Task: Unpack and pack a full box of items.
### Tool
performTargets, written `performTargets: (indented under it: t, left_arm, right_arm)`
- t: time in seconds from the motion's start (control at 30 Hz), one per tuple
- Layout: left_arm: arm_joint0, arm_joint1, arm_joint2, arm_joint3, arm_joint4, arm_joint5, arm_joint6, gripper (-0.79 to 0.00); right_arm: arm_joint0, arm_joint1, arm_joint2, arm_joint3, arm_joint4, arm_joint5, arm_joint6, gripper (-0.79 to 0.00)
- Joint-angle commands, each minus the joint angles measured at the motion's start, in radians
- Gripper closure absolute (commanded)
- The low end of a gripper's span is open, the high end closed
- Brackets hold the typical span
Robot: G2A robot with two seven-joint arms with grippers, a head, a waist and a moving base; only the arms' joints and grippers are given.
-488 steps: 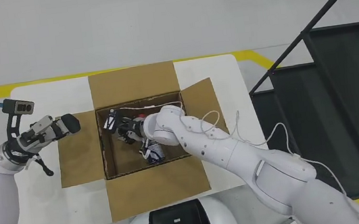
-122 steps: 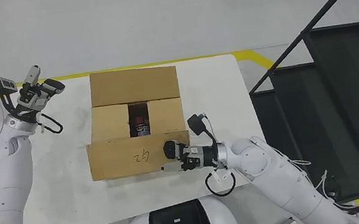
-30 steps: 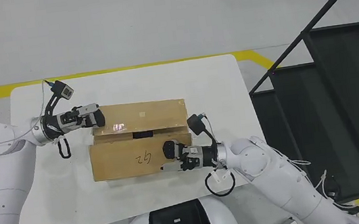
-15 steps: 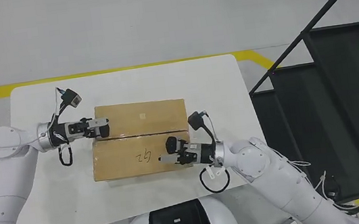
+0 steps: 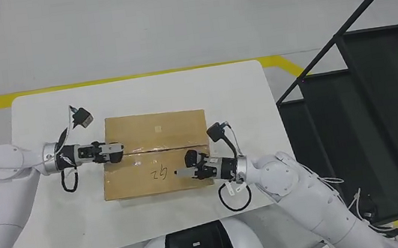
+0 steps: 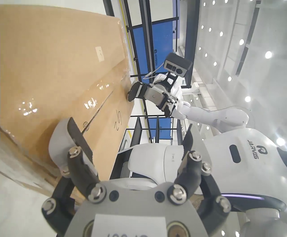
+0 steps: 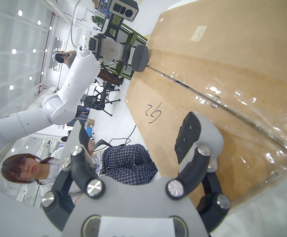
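One legible marking found: a handwritten code (image 5: 160, 174) in black pen on the box (image 5: 177, 130), on the top flap nearer the worktop's robot-side edge. It reads G2 and appears inverted in the top view. The flap toward the worktop's far edge carries a small white label (image 5: 156, 129). Its content is too small to read.
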Motion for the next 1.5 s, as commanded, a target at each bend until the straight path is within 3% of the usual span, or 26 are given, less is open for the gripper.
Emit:
performTargets:
  t: [0.0, 0.27, 0.47, 0.77, 0.93, 1.13, 1.47]
  left_arm:
    - [-0.001, 0.009, 0.009, 0.001, -0.001, -0.005, 0.005, -0.785]
    - [-0.012, 0.037, 0.046, 0.004, -0.012, -0.023, 0.023, -0.785]
    - [-0.014, 0.04, 0.049, 0.004, -0.041, -0.027, 0.027, -0.785]
    - [-0.014, 0.04, 0.049, 0.004, -0.041, -0.027, 0.027, -0.785]
    - [-0.014, 0.04, 0.049, 0.004, -0.041, -0.027, 0.027, -0.785]
    - [-0.014, 0.04, 0.049, 0.004, -0.041, -0.027, 0.027, -0.785]
    - [-0.014, 0.04, 0.049, 0.004, -0.041, -0.027, 0.027, -0.785]
  right_arm:
    - [0.0, 0.0, 0.002, -0.001, 0.001, 0.0, 0.001, -0.785]
    - [-0.005, 0.002, 0.012, -0.014, 0.002, -0.015, -0.011, -0.785]
    - [-0.044, 0.01, 0.052, -0.046, 0.012, -0.094, -0.054, -0.785]
    - [-0.259, 0.042, 0.226, -0.13, -0.056, -0.158, -0.192, -0.785]
    - [-0.336, 0.051, 0.261, -0.133, -0.049, -0.139, -0.171, -0.785]
    - [-0.308, 0.048, 0.237, -0.024, -0.046, -0.081, -0.154, -0.785]
    - [-0.163, 0.015, 0.09, 0.195, 0.089, -0.169, -0.133, -0.785]
